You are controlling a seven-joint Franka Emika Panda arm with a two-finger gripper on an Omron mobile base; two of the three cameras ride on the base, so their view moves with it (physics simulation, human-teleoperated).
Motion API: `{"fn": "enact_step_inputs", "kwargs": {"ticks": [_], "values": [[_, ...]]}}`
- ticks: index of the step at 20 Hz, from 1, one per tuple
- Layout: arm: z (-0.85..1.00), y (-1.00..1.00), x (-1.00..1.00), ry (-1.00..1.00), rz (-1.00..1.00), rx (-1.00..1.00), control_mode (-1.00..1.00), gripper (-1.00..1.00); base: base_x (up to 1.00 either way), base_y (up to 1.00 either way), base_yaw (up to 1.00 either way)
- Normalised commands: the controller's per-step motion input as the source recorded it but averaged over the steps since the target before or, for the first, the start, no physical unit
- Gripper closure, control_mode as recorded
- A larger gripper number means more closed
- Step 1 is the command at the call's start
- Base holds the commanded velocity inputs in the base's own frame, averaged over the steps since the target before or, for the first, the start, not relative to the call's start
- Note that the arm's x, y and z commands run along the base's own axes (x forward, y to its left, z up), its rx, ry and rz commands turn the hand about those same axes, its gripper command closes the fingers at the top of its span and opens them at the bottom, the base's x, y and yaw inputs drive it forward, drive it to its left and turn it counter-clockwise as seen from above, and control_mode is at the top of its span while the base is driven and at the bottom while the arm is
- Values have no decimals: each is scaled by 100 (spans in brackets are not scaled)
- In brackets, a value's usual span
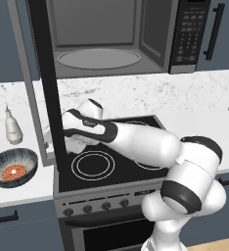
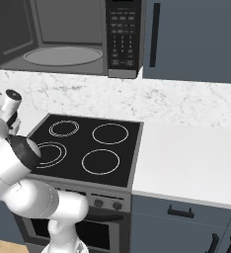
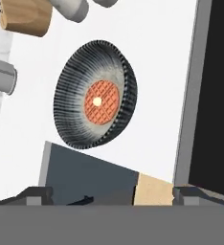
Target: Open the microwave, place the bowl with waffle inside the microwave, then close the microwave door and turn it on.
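The microwave (image 1: 111, 37) hangs above the stove (image 1: 109, 159) with its cavity exposed, the glass turntable (image 1: 98, 58) bare inside; the microwave door (image 1: 40, 83) is swung fully out to the left, its dark edge cutting down across the left base view as far as the stove's left rim; the black button panel (image 1: 190, 32) sits at the microwave's right side.

The bowl (image 1: 12, 167) rests on the white worktop (image 1: 23, 193) left of the stove, near the front edge, with the waffle (image 1: 13, 172) lying flat in its middle; two pale bottles (image 1: 11, 126) stand behind it toward the marble backsplash.

My arm reaches left across the stove's front-left ring, and my wrist passes behind the open door's edge; in the hand view my gripper (image 3: 111, 196) looks over the bowl (image 3: 95, 101) and waffle (image 3: 102, 102), with the door's grey frame (image 3: 188, 91) along one side; my fingertips (image 3: 37, 194) stand far apart at the bottom of that view, spread wide with nothing between them; they are well clear of the bowl.
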Motion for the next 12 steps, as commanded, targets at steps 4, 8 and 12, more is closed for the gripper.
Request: {"fn": "enact_step_inputs", "kwargs": {"ticks": [4,8,12], "values": [[-18,15,4,-15,0,-4,-100,-100,0,0,0],[-17,18,10,-4,0,-1,-100,-100,0,0,0],[-13,18,11,0,0,-9,-100,-100,0,0,0]]}}
